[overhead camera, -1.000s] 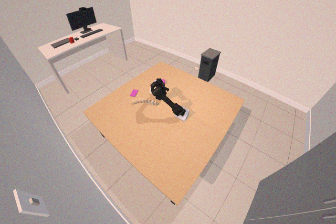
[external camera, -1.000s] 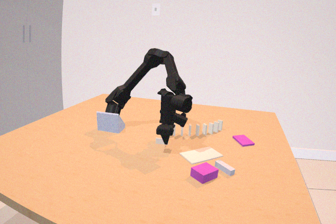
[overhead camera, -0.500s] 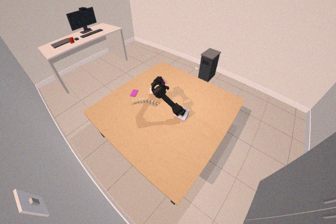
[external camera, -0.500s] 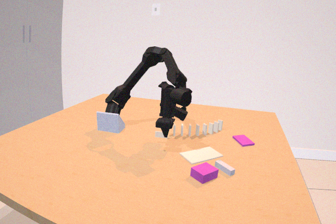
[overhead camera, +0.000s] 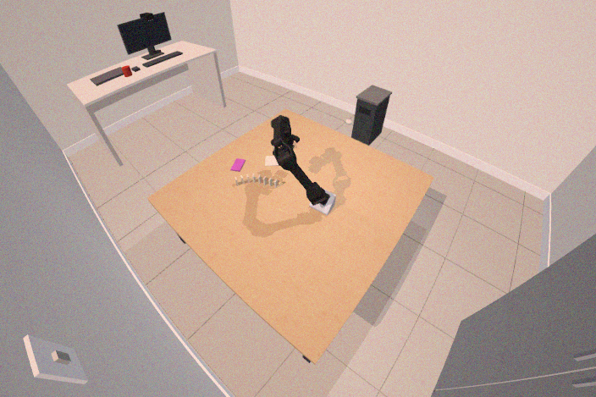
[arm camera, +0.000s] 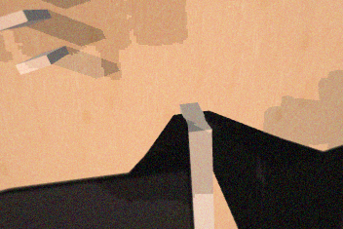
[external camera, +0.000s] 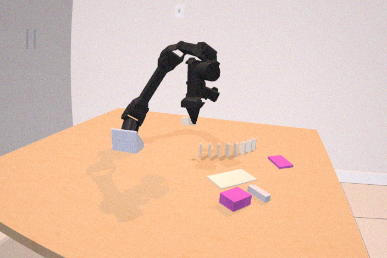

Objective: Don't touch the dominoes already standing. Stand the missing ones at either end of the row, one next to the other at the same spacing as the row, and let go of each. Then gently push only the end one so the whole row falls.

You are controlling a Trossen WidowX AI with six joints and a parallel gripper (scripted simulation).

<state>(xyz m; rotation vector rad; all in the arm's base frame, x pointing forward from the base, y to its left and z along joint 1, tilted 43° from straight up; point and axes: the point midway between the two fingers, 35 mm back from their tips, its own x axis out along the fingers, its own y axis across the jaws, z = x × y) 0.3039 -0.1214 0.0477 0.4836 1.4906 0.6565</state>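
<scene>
Several thin off-white dominoes (overhead camera: 265, 181) (external camera: 219, 149) stand upright in a gently curved row. Two of them are plain at the upper left of the wrist view, the nearest domino (arm camera: 33, 63) standing apart from the fingers. My gripper (external camera: 194, 122) (arm camera: 191, 123) is shut on a domino (external camera: 186, 120) (arm camera: 201, 162), which lies lengthwise, roughly level, between the fingertips. It is held well above the table, beyond the left end of the row in the exterior view. In the top view the arm hides the fingertips.
A flat magenta piece (overhead camera: 238, 164) (external camera: 280, 161) lies near the row. A cream sheet (overhead camera: 271, 160) (external camera: 231, 178), a magenta block (external camera: 235, 198) and a pale grey bar (external camera: 258, 193) lie in front of the row in the exterior view. The arm's pale base (external camera: 125, 141) stands left.
</scene>
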